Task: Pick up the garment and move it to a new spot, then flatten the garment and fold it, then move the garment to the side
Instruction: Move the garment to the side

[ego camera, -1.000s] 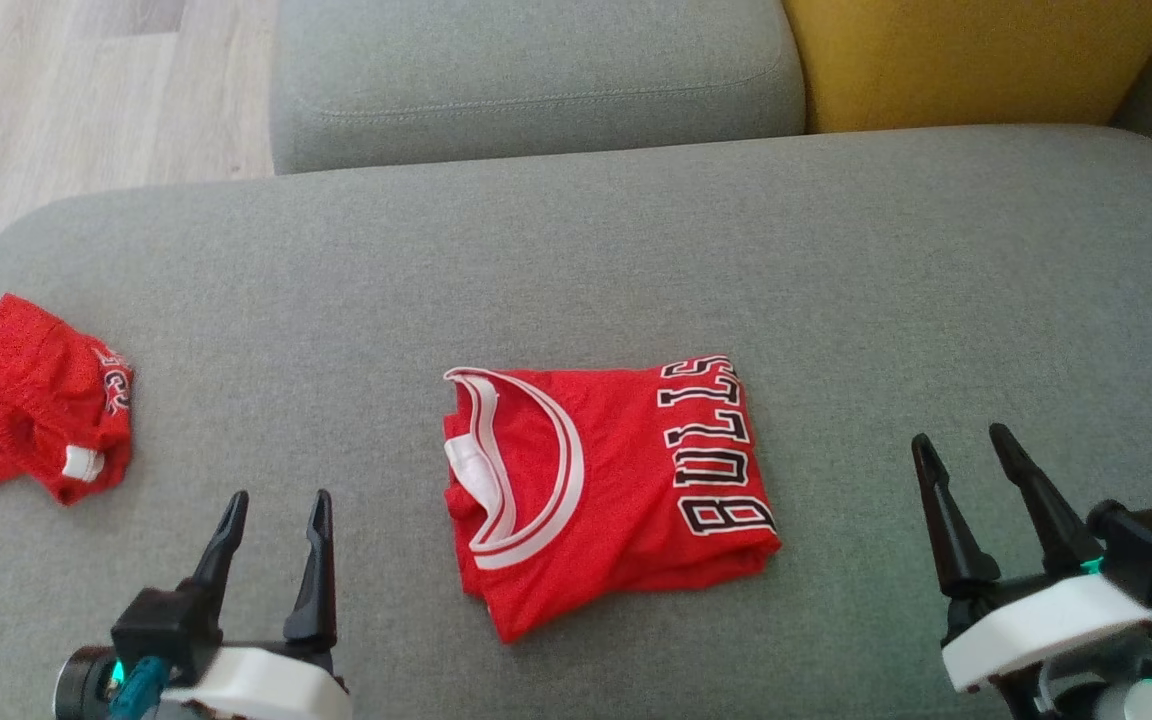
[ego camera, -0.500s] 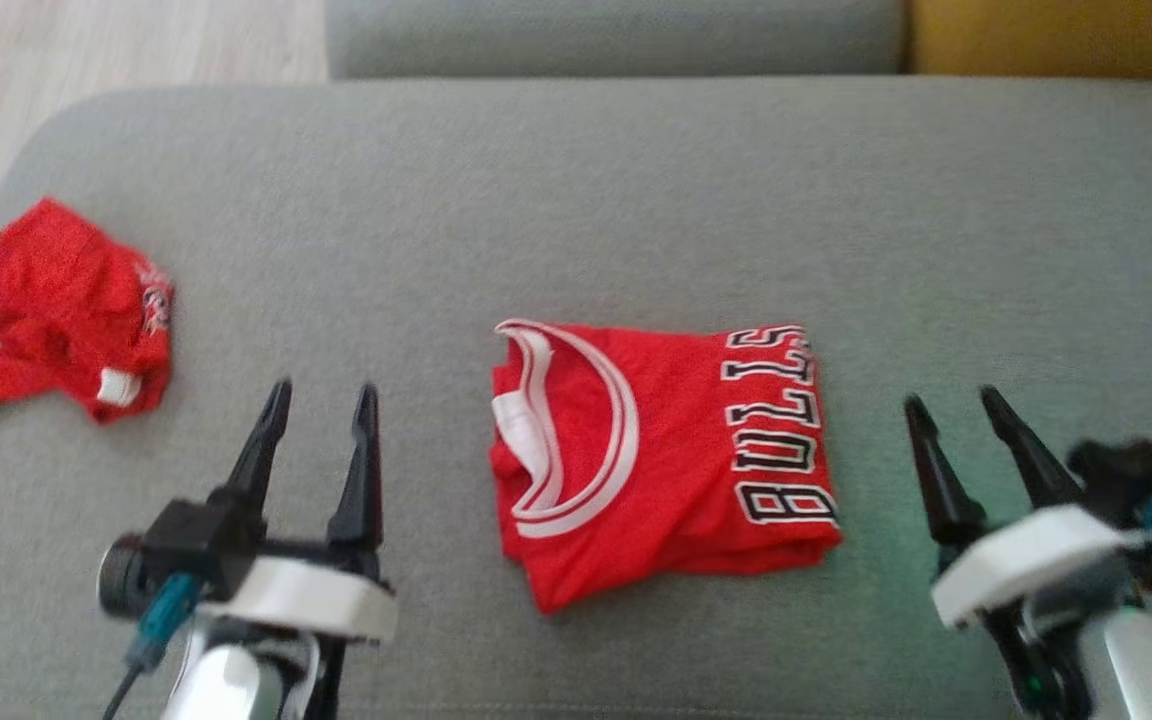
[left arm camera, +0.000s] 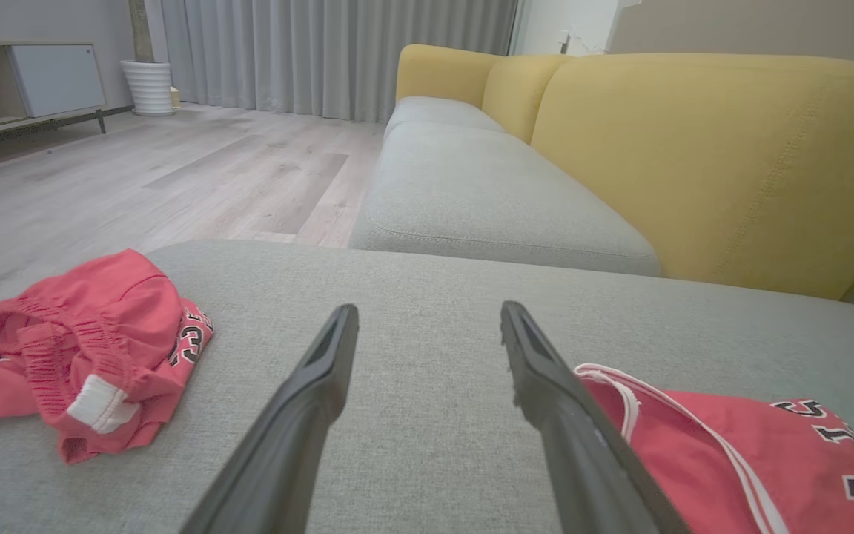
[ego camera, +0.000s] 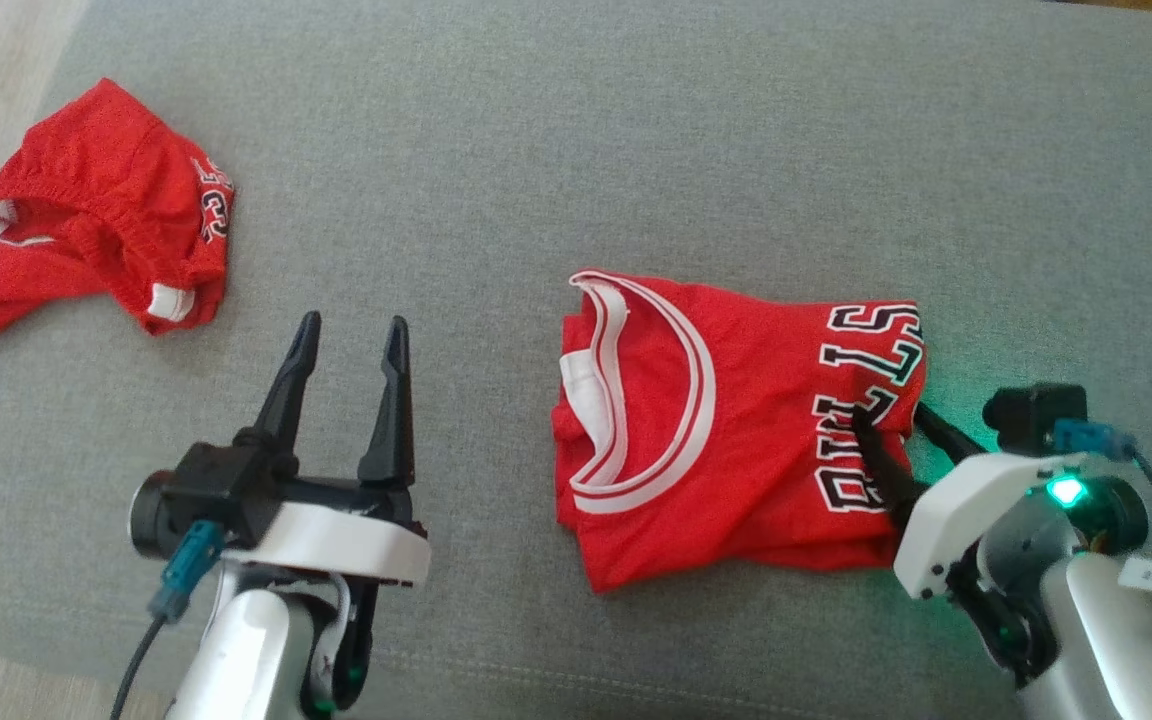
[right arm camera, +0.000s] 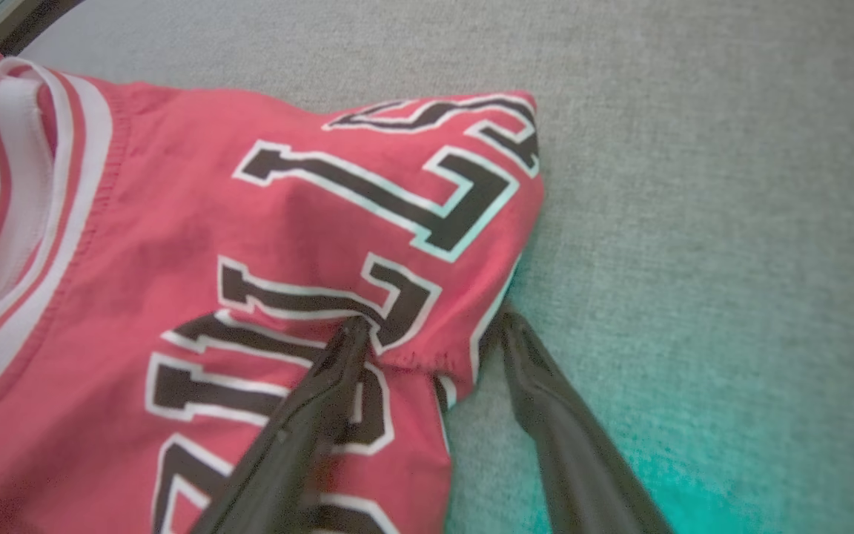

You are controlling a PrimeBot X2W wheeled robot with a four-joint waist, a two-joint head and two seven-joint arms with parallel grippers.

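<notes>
The garment (ego camera: 726, 430) is a folded red jersey with a white-striped collar and black lettering, lying on the grey sofa cushion (ego camera: 636, 150). My right gripper (ego camera: 891, 415) straddles its right, lettered edge. In the right wrist view one finger presses on top of the garment (right arm camera: 249, 222) and the other rests on the cushion just beside the edge, so this right gripper (right arm camera: 433, 326) is open with the slightly bunched edge between its jaws. My left gripper (ego camera: 352, 325) hovers open to the left of the jersey, holding nothing. The left wrist view has the left gripper (left arm camera: 428, 311) beside the garment (left arm camera: 731, 460).
A crumpled pair of red shorts (ego camera: 96, 215) lies at the cushion's far left end, also seen as red shorts (left arm camera: 93, 356) in the left wrist view. Beyond lie another grey seat (left arm camera: 486, 193), a yellow backrest (left arm camera: 694, 148) and wooden floor (left arm camera: 138, 170).
The head camera has tilted down and shifted. My right gripper has moved left onto the jersey's lettered edge, which now bunches between its fingers. The left gripper stays open.
</notes>
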